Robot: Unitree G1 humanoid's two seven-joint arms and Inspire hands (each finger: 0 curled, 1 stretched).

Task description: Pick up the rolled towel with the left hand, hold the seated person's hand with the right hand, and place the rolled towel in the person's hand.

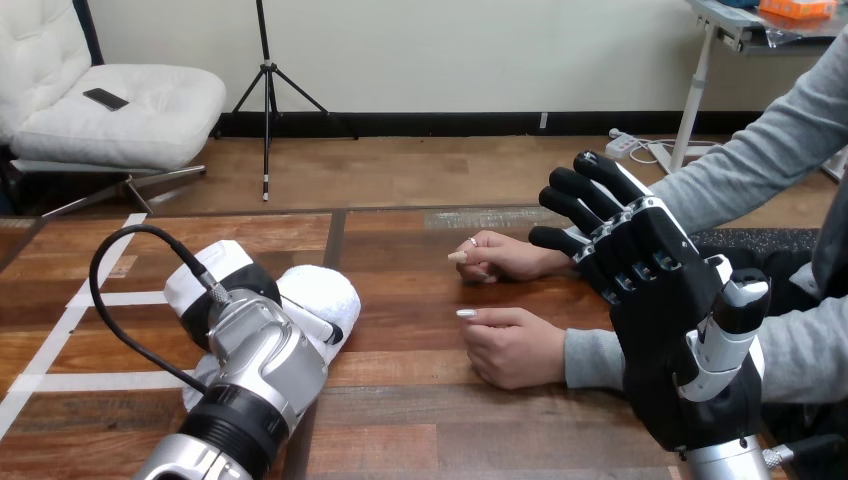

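Trouble looked likeliest on the left. The right robot hand hung spread and empty beside the person's forearm, holding nothing. The person's nearer hand and farther hand lay knuckles-up, loosely curled, on the tabletop, so the towel had no open palm to land in. The rolled towel sat at the left under the left robot hand. I could not tell whether that hand was clamped on it, so a lift might leave it behind or unroll it.
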